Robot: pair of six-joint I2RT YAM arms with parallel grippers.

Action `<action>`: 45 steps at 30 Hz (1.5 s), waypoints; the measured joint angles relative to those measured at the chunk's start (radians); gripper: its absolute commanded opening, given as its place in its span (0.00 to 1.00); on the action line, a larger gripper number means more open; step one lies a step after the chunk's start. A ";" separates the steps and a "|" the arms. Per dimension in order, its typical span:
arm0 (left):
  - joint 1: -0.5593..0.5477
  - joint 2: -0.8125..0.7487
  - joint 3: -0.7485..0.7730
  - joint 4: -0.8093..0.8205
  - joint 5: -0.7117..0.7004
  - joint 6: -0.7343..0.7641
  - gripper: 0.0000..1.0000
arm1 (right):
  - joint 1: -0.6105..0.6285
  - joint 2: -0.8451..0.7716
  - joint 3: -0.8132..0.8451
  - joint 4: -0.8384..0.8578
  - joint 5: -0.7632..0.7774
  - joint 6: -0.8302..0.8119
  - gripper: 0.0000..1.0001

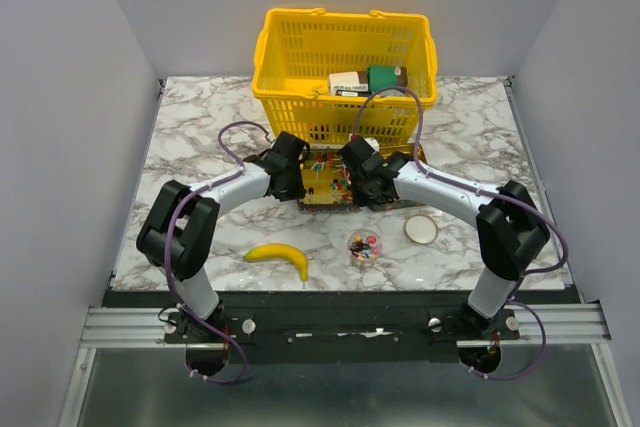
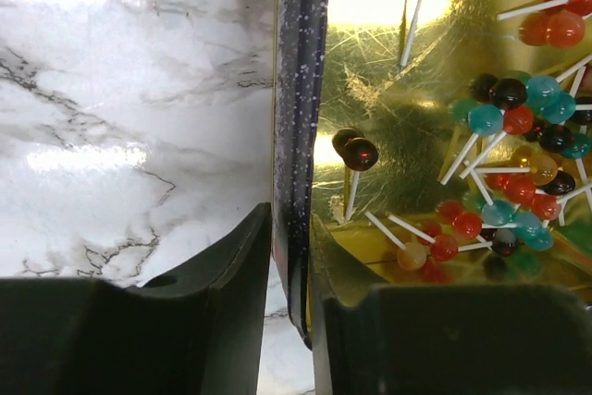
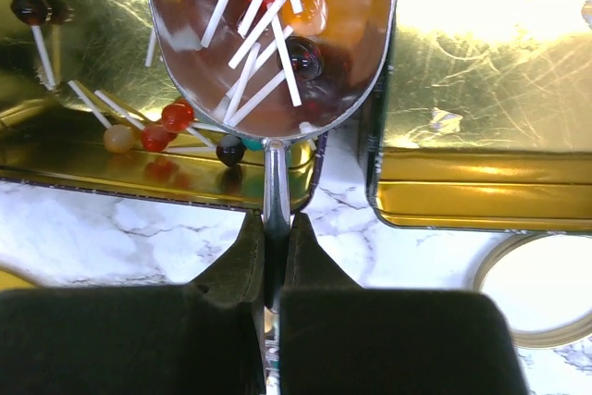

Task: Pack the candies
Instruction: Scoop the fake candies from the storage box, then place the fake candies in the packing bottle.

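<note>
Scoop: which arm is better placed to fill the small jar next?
Right. The right tool is shut on the scoop, which is loaded with candies, and the open jar stands on its side. The left tool only straddles the tin wall.

The left arm (image 1: 215, 197) and right arm (image 1: 450, 192) reach forward, elbows out, wrists converging mid-table. The left gripper (image 2: 291, 228) stands slightly parted. The right gripper (image 3: 276, 228) is clamped on a thin scoop handle (image 3: 275, 182).

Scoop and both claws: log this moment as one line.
right claw shut on scoop handle | scoop loaded with candies | left claw astride tin wall, slightly open
</note>
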 measured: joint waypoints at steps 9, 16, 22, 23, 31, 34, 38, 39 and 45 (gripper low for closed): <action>0.002 -0.002 0.001 -0.006 -0.001 -0.003 0.86 | -0.001 -0.091 -0.070 -0.076 0.058 -0.031 0.00; 0.007 -0.089 0.001 -0.011 -0.021 0.000 0.99 | -0.019 -0.272 -0.133 -0.330 0.054 -0.045 0.00; 0.007 -0.142 -0.008 -0.011 -0.039 0.001 0.99 | -0.002 -0.378 -0.204 -0.363 0.027 -0.082 0.00; 0.008 -0.154 -0.013 -0.011 -0.043 0.002 0.99 | 0.003 -0.396 -0.214 -0.368 0.020 -0.089 0.00; 0.029 -0.221 -0.051 -0.013 -0.047 0.018 0.99 | 0.080 -0.542 -0.241 -0.394 -0.098 -0.129 0.00; 0.045 -0.234 -0.069 -0.013 -0.047 0.030 0.99 | 0.104 -0.573 -0.241 -0.411 -0.153 -0.130 0.00; 0.067 -0.247 -0.092 -0.013 -0.047 0.043 0.99 | 0.121 -0.593 -0.247 -0.440 -0.252 -0.128 0.00; 0.071 -0.247 -0.094 -0.013 -0.047 0.045 0.99 | 0.124 -0.595 -0.248 -0.450 -0.277 -0.128 0.00; 0.078 -0.247 -0.105 -0.005 -0.047 0.057 0.99 | 0.126 -0.597 -0.248 -0.512 -0.426 -0.127 0.00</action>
